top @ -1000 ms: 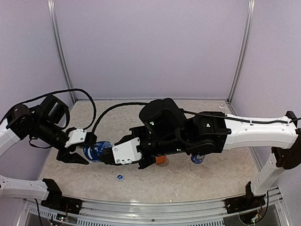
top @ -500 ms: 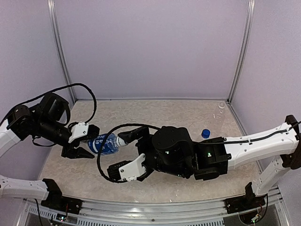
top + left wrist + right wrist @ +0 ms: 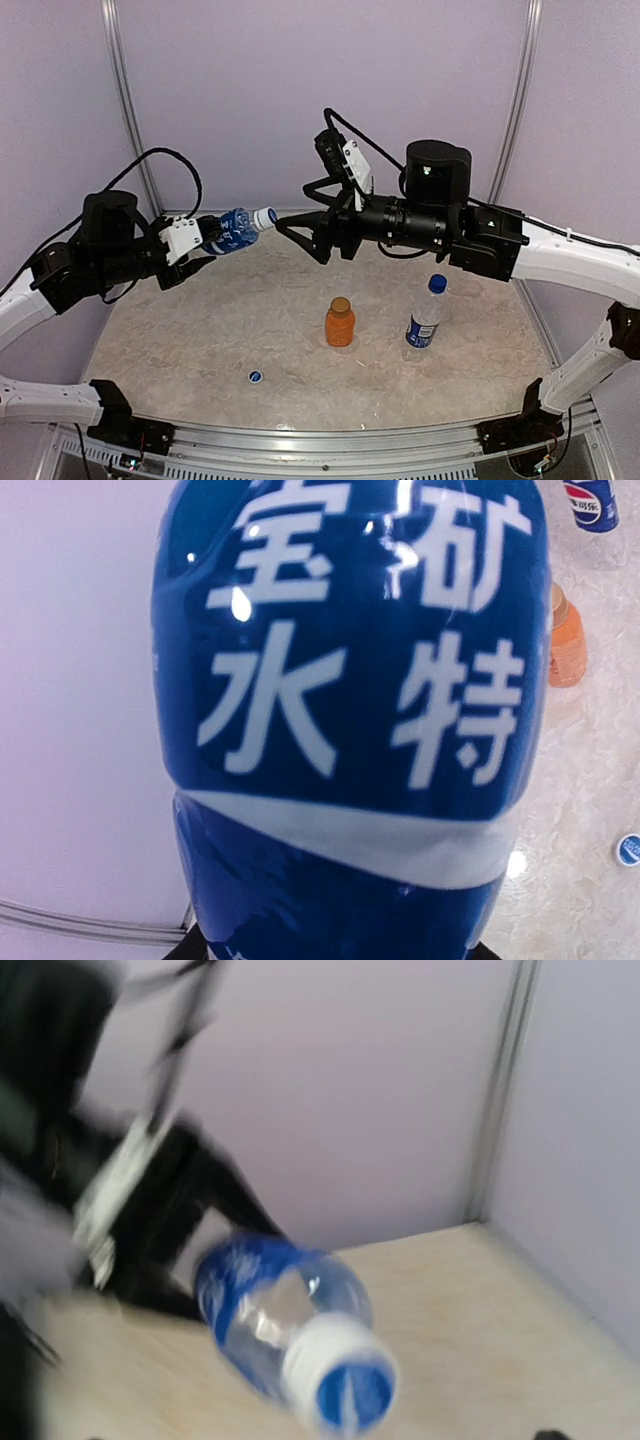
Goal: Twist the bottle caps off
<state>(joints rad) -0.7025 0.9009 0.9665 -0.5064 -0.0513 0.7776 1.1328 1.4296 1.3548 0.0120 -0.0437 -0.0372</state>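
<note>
Left hand (image 3: 205, 243) round blue "宝矿 水特" bottle (image 3: 238, 225)

Left arm (image 3: 100, 255), right arm (image 3: 560, 250): white shells, black joint housings, looped black cables (image 3: 163, 151). Left tool (image 3: 208, 248), right tool (image 3: 298, 208): white blocks, black fingers. Black base mounts (image 3: 112, 412) beside rail (image 3: 330, 445).

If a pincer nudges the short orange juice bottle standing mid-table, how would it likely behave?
The orange juice bottle is squat and upright, so it would probably slide rather than tip. It looks full of liquid, so it is likely heavy for its size. Once toppled, its round body would probably roll across the table.
</note>
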